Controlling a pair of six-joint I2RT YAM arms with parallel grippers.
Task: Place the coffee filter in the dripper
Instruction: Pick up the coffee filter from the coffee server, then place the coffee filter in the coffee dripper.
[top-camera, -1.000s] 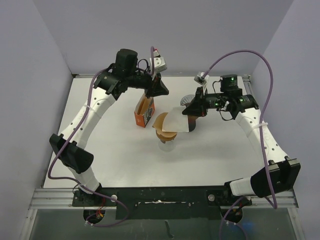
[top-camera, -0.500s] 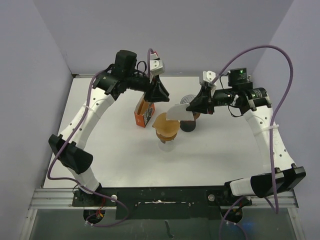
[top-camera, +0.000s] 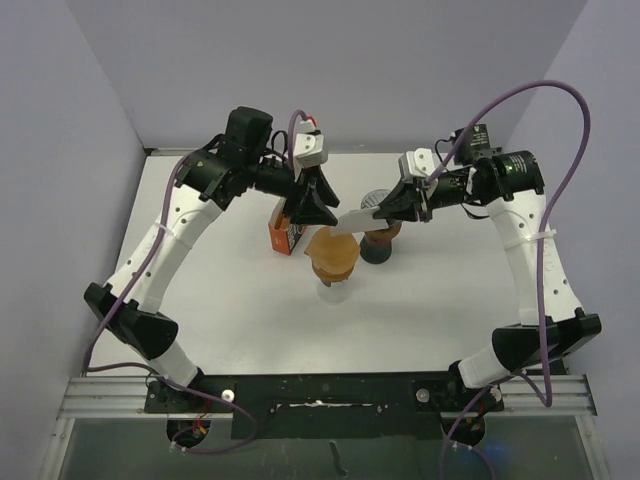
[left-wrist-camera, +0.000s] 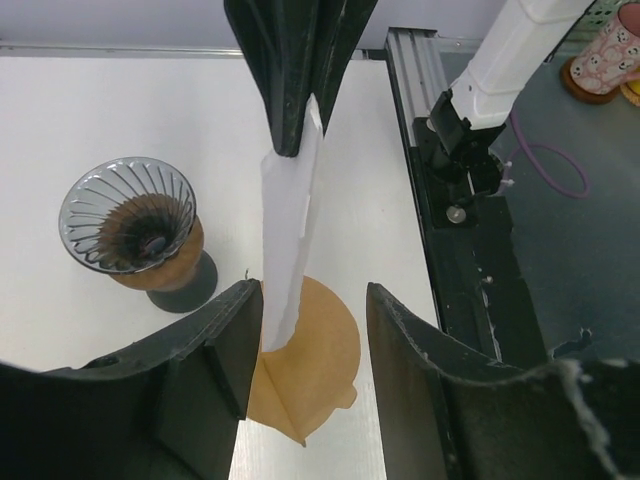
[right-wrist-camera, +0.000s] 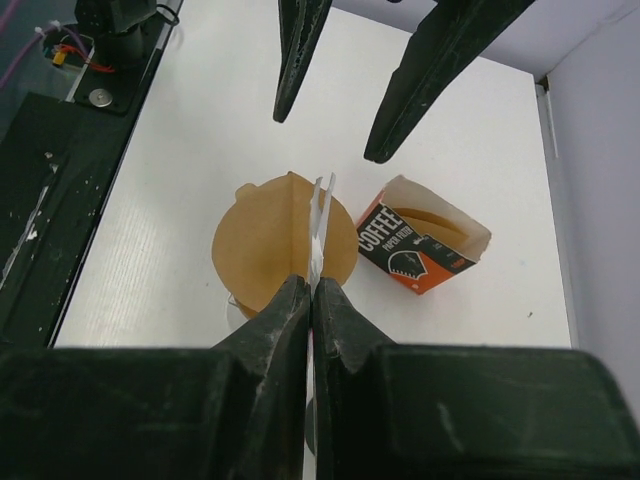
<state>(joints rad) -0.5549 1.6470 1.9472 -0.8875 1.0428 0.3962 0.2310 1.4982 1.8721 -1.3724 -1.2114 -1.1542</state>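
The right gripper (right-wrist-camera: 310, 292) is pinching the white coffee filter (left-wrist-camera: 288, 240) flat, offering its free end between the fingers of the partly open left gripper (left-wrist-camera: 308, 300), probably for opening; the dripper (left-wrist-camera: 130, 215) is standing just beside them.

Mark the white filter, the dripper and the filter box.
white filter (left-wrist-camera: 289, 225), left wrist view, middle of the hanging sheet.
dripper (left-wrist-camera: 127, 212), left wrist view, ribbed glass cone.
filter box (right-wrist-camera: 398, 250), right wrist view, printed side.
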